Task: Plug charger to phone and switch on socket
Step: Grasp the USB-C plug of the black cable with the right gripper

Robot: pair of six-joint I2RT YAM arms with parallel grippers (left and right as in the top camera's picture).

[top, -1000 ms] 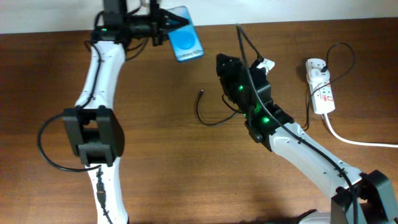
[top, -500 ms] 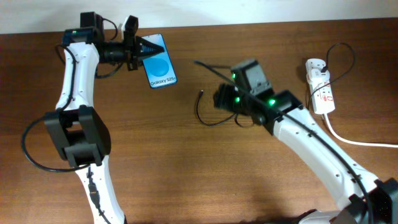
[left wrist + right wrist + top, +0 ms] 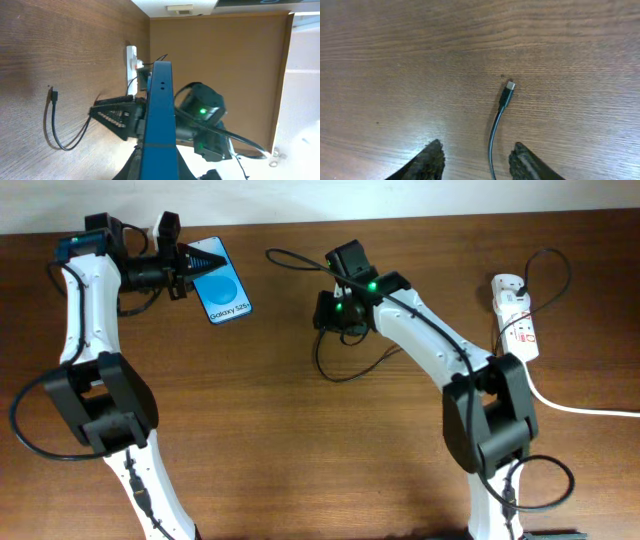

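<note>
The phone (image 3: pixel 223 281) has a blue screen with "Galaxy S25" text. My left gripper (image 3: pixel 190 262) is shut on its top end and holds it at the table's back left. In the left wrist view the phone (image 3: pixel 160 115) shows edge-on, with a finger (image 3: pixel 117 117) on each side of it. The charger (image 3: pixel 338 370) is a thin black cable looping on the table. Its connector tip (image 3: pixel 509 87) lies ahead of my right gripper (image 3: pixel 477 152), which is open and astride the cable well above the wood. The socket (image 3: pixel 517 320) lies at the far right with a white adapter.
A thick white cord (image 3: pixel 570 405) runs from the socket off the right edge. The right arm (image 3: pixel 430 340) spans from the table's middle to the front right. The back edge of the table (image 3: pixel 300 222) meets a white wall.
My left gripper has carried the phone to the left and a little forward. My right gripper has swung left and down, over the charger's connector end.
</note>
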